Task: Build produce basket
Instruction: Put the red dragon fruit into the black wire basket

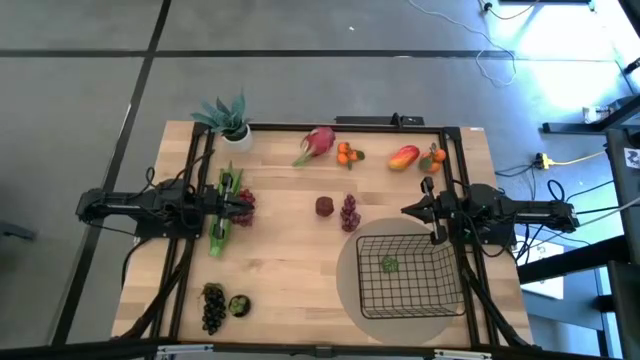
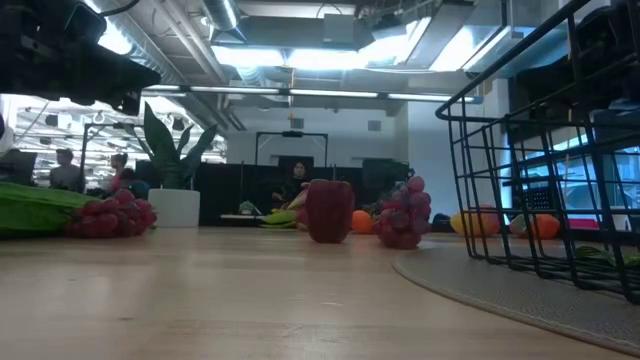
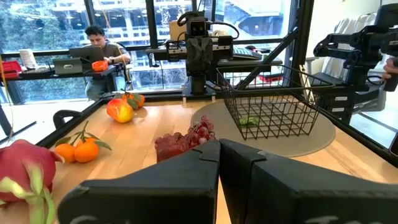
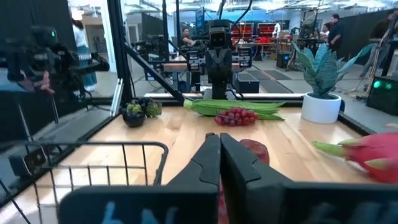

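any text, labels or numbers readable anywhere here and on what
None can be read.
The produce, the basket and the table carry no lettering.
The left gripper and right gripper show faint pale marks at the picture's edge, too cut off to read.

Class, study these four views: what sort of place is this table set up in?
Probably a robotics lab in an open-plan workspace. A second arm rig stands beyond the wooden table, a person works at a laptop, and cables trail across the bare floor.

Wooden table (image 1: 290,270) with scattered produce (image 1: 318,142), potted plant (image 1: 229,118), round grey mat (image 1: 352,290) under basket (image 1: 410,272).
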You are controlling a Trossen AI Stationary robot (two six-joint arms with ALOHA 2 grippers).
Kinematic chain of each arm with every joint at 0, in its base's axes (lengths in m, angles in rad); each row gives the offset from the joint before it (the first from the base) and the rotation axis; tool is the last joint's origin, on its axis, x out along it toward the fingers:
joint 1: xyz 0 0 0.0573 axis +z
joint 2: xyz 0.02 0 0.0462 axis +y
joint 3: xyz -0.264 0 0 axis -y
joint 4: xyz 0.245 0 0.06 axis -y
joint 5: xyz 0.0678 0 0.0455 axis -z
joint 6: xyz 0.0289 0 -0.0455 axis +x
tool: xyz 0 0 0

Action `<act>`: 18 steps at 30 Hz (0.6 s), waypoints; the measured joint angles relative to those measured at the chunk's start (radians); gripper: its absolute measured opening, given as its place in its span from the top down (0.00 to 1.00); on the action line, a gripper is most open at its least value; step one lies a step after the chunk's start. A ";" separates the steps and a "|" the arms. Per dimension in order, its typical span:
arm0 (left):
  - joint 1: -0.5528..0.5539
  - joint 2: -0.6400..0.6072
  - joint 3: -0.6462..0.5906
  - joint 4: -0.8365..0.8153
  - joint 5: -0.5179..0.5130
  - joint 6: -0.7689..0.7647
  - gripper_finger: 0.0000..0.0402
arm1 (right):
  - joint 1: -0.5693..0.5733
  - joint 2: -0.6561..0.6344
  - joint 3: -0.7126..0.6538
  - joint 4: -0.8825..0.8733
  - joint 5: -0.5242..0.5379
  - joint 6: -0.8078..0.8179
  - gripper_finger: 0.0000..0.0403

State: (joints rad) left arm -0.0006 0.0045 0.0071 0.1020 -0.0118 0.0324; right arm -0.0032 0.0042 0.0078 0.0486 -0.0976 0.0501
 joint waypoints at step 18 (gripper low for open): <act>0.002 0.339 0.527 -0.500 -0.264 -0.322 1.00 | 0.000 0.000 0.009 0.003 0.000 -0.008 1.00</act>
State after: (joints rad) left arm 0.0010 0.3433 0.5342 -0.3983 -0.2758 -0.2896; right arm -0.0032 0.0044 0.0167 0.0513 -0.0975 0.0418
